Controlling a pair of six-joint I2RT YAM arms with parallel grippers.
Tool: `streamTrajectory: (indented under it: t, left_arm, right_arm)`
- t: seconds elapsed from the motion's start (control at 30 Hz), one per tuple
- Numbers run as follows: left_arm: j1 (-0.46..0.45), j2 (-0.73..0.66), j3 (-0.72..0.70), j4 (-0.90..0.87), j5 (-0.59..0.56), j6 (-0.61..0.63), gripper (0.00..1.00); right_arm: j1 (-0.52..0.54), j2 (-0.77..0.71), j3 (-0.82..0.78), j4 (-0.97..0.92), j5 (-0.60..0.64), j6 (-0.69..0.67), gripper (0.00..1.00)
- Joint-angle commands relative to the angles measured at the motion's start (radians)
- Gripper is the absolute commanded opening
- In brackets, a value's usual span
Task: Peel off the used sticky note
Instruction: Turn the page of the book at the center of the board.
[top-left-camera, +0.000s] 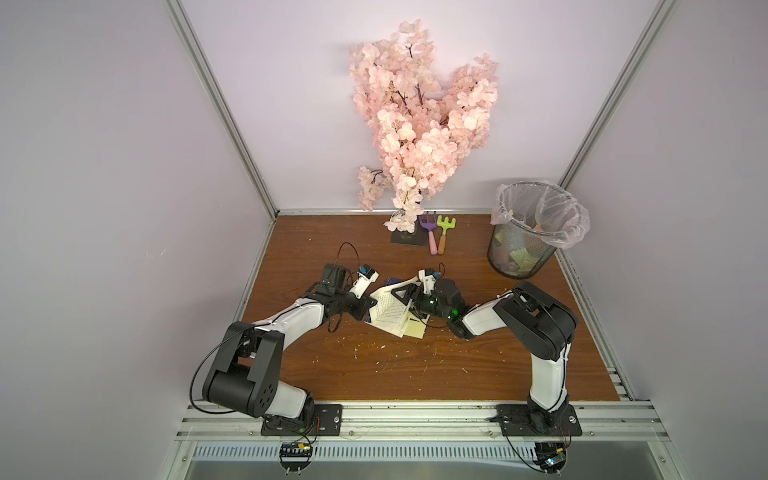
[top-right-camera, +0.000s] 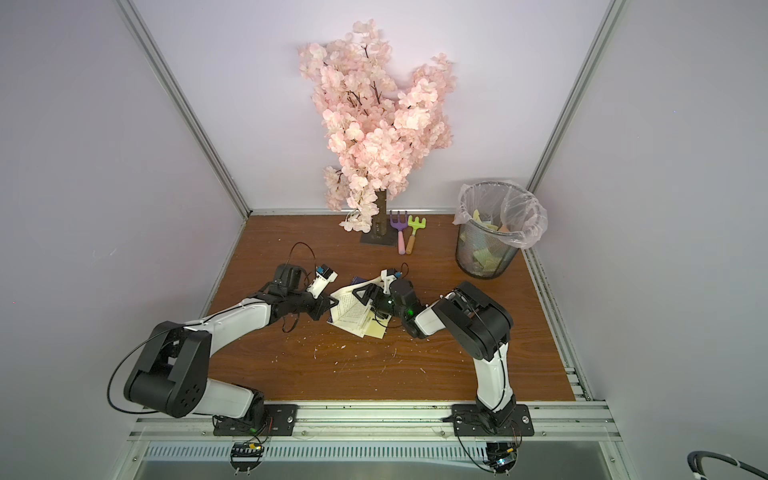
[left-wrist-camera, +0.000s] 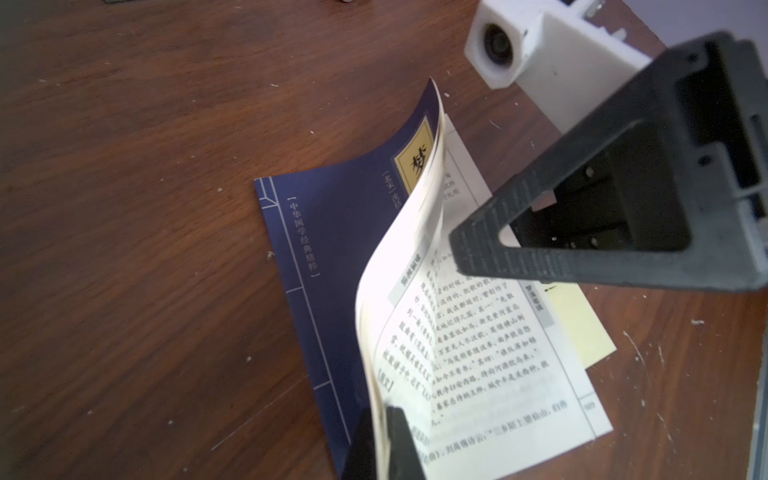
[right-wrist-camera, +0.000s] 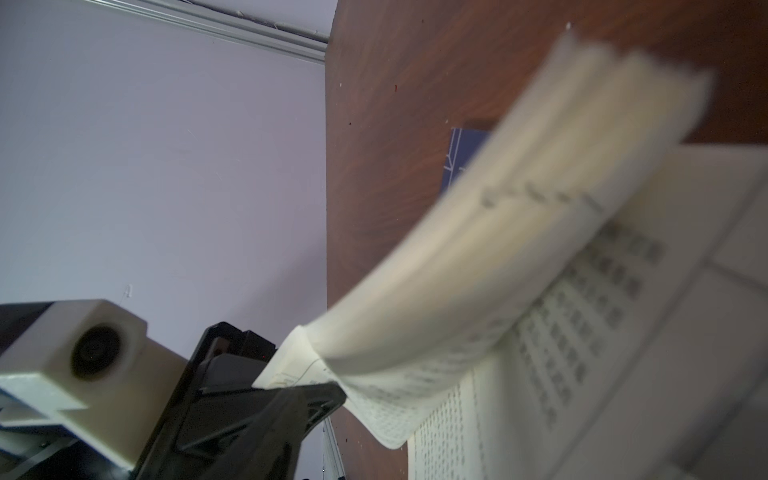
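Note:
A book with a dark blue cover (left-wrist-camera: 332, 232) lies open mid-table (top-left-camera: 390, 316) (top-right-camera: 353, 318). My left gripper (left-wrist-camera: 380, 415) (top-left-camera: 371, 300) is shut on a bundle of its pages and holds them curled up off the book; the right wrist view shows those fingers (right-wrist-camera: 307, 390) pinching the page edge. A pale yellow sticky note (left-wrist-camera: 582, 328) (top-left-camera: 413, 330) (top-right-camera: 374, 330) pokes out from under the open printed page at the book's near right side. My right gripper (top-left-camera: 405, 301) (top-right-camera: 365, 297) hovers over the open page, jaws spread, holding nothing; one black triangular finger (left-wrist-camera: 582, 249) shows above the text.
A wire waste bin (top-left-camera: 528, 232) with a plastic liner and discarded notes stands at the back right. An artificial blossom tree (top-left-camera: 415, 124) stands at the back middle, with a purple toy rake (top-left-camera: 430, 232) and a green toy rake (top-left-camera: 444, 232) beside its base. Paper crumbs dot the wooden table (top-left-camera: 374, 365).

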Motion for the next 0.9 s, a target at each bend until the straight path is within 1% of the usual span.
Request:
streamTrajectory:
  t: [0.0, 0.07, 0.27, 0.43, 0.47, 0.6, 0.67, 0.73, 0.87]
  left_arm:
    - [-0.02, -0.004, 0.03, -0.085, -0.043, 0.043, 0.01]
    - [-0.022, -0.008, 0.044, -0.104, -0.043, 0.05, 0.01]
    - [-0.024, -0.027, 0.056, -0.12, -0.05, 0.054, 0.01]
    - [-0.024, -0.043, 0.058, -0.131, -0.055, 0.055, 0.01]
    - [-0.023, -0.049, 0.058, -0.132, -0.058, 0.056, 0.01]
    - [-0.024, -0.063, 0.061, -0.138, -0.058, 0.054, 0.01]
    - [-0.025, -0.065, 0.061, -0.139, -0.055, 0.053, 0.01]
    - [-0.024, -0.061, 0.061, -0.14, -0.052, 0.054, 0.01]
    - [-0.023, -0.059, 0.059, -0.137, -0.05, 0.052, 0.01]
  right_arm:
    - [-0.008, -0.035, 0.038, 0.053, -0.024, 0.012, 0.78]
    - [-0.018, -0.034, 0.029, 0.079, -0.029, 0.037, 0.81]
    - [-0.033, -0.013, -0.039, 0.264, -0.037, 0.123, 0.81]
    - [-0.044, 0.015, -0.048, 0.299, -0.046, 0.134, 0.81]
    - [-0.044, 0.01, -0.047, 0.277, -0.039, 0.115, 0.81]
    - [-0.041, -0.028, -0.011, 0.041, 0.013, -0.022, 0.82]
    - [-0.044, -0.032, 0.014, -0.039, 0.019, -0.074, 0.82]
    - [-0.044, -0.025, 0.029, -0.072, 0.019, -0.092, 0.82]
    - [-0.045, -0.003, 0.027, -0.053, 0.019, -0.076, 0.82]
